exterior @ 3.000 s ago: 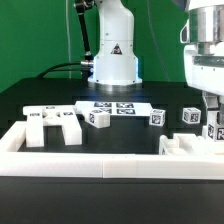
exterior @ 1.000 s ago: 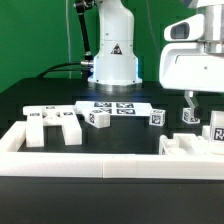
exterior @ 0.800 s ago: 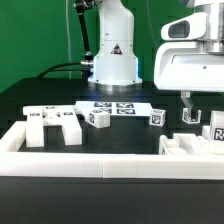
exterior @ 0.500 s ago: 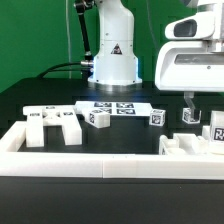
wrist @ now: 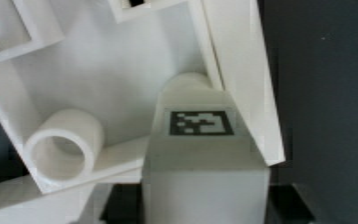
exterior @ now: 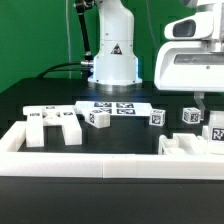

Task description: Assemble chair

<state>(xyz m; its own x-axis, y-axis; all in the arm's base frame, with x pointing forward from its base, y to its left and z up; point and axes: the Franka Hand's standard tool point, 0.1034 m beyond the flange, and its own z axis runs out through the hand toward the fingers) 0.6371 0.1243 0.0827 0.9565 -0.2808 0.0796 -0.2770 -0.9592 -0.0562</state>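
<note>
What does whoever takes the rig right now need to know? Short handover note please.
Gripper: closed on a part, above the table at the exterior view's right. The wrist view shows a tagged white post between the jaws, so it looks gripped.
Parts: big tagged piece at the exterior view's left. Small tagged blocks lie across the middle: left block, middle block, right block. The marker board lies behind them. Another white piece sits just behind the border rail.
Done: tagged post stands in the white piece's corner, being screwed in.
Left: apparently the rest of the chair assembly.
</note>
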